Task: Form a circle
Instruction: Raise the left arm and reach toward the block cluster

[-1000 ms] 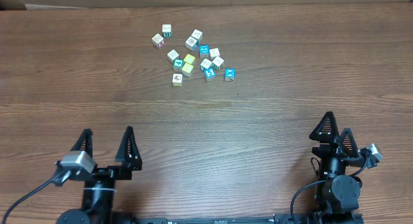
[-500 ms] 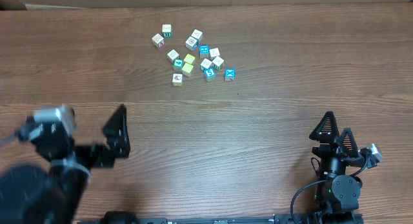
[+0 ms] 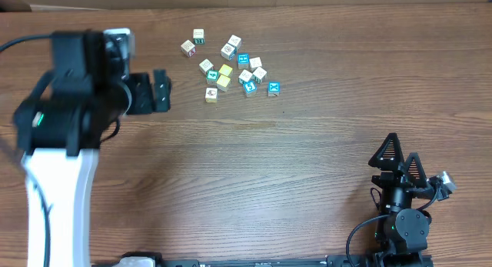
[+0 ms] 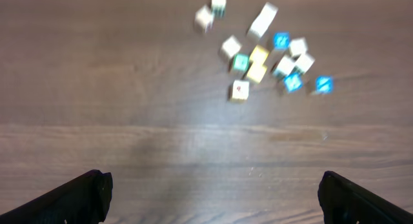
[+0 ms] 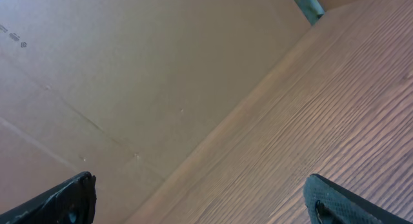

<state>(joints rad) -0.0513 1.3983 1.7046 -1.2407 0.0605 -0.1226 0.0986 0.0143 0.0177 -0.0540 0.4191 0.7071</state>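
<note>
Barely begun: circle (image 3: 245, 76) only loose clump of toy cubes, far centre of surface (image 3: 307, 159), no ring. Left pincer (image 3: 152, 92) spread, empty, just left of clump; right pincer (image 3: 400, 151) spread, empty, well apart. Overhead shows both arms; left wrist, blurred cubes ahead; right wrist, cardboard (image 5: 129, 69), no cubes

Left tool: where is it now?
Overhead view: the left tool hangs open over the far left of the table, just left of the cube scatter, nearest the lone white cube, touching none.
</note>
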